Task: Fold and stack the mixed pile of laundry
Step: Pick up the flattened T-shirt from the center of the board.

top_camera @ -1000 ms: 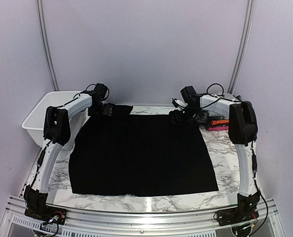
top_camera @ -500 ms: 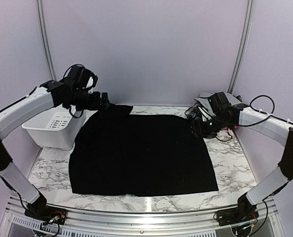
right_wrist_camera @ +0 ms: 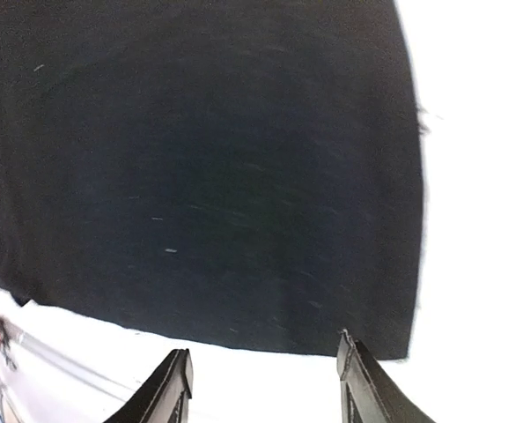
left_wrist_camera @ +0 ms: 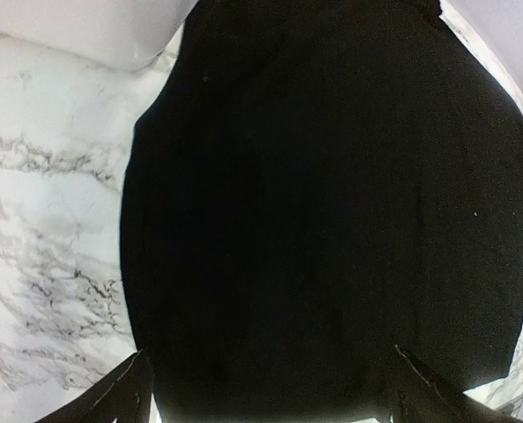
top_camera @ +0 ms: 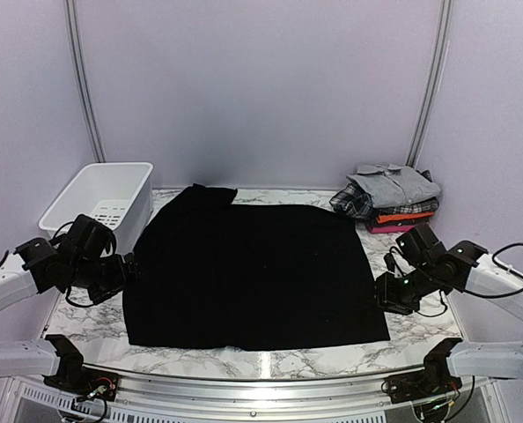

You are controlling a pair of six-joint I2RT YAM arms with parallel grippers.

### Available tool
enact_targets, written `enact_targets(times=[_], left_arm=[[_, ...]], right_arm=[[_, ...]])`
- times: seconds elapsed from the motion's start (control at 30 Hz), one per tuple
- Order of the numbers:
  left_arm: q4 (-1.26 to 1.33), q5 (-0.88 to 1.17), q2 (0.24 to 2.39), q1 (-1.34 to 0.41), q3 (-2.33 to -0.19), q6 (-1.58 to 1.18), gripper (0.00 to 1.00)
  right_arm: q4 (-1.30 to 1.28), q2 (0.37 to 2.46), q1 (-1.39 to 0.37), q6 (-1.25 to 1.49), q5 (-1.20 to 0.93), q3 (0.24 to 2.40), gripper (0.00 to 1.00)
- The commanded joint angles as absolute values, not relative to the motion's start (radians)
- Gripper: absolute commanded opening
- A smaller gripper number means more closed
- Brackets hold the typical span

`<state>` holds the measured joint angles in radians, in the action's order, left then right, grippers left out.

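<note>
White basket (top_camera: 99, 196) sits far-L at the back of the marble worktop (top_camera: 420, 328). L fingers (top_camera: 126, 267) are low at the L edge of the black cloth (top_camera: 253, 264), approx mid-edge, just in front of the basket.

L wrist cam:
- L fingers (left_wrist_camera: 125, 398) spread wide, released, nothing btwn them.
- Tips sit at either side of the frame bottom.
- Black cloth (left_wrist_camera: 332, 203) fills the view ahead.
- Worktop (left_wrist_camera: 50, 247) shows on the L, basket (left_wrist_camera: 103, 31) wall in the top-L corner.
- Can't tell if the tips touch the fabric.

Black cloth lies flat in the centre of the worktop, roughly rectangular, covering most of it. Its far-L corner has a bunched flap close to the basket. Its near edge stops short of the worktop's front edge.

R fingers (top_camera: 386, 289) are low at the cloth's R edge, nearer the front corner.

R wrist cam:
- R fingers (right_wrist_camera: 169, 388) apart, released, gripping nothing.
- Tips are over bare worktop (right_wrist_camera: 473, 220), blown-out white.
- Black cloth (right_wrist_camera: 209, 176) edge is just ahead of them, w/ its corner ahead of the R-side tip.

Far-R back corner holds a folded stack, just beside the cloth's far-R corner:
- Grey shirt (top_camera: 394, 183) on top, collar showing.
- Plaid piece (top_camera: 351, 204) under it, sticking out on the L.
- Red-pink piece (top_camera: 401, 218) at the bottom.
</note>
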<state>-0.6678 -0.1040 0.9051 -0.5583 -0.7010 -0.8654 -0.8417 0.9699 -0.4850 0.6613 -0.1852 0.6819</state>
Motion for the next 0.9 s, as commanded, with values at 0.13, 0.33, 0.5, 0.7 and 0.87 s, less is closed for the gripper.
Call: enact_targets(times=[0.13,0.33,0.5,0.7,0.87], left_arm=[[-0.773,-0.101,0.892,-0.563,-0.624,-1.097,0.90],[-0.793,-0.116,0.930,-0.563,-0.643,-1.164,0.85],[-0.793,-0.128,0.970,-0.563,-0.655,-1.182,0.86],[-0.793,-0.135,0.975,-0.563,-0.639,-1.210,0.85],[-0.792,-0.130,0.955,-0.561,-0.611,-1.234,0.84]], right_arm=[[-1.012,0.865,-0.497,0.946,-0.024,0.608,0.48],[-1.025,0.887,-0.501,1.104,-0.087,0.521,0.47],[-1.032,0.922,-0.506,1.138,-0.060,0.529,0.43],[-0.922,1.014,-0.506,1.141,-0.063,0.506,0.36],[-0.923,1.057,-0.505,1.124,-0.023,0.524,0.31]])
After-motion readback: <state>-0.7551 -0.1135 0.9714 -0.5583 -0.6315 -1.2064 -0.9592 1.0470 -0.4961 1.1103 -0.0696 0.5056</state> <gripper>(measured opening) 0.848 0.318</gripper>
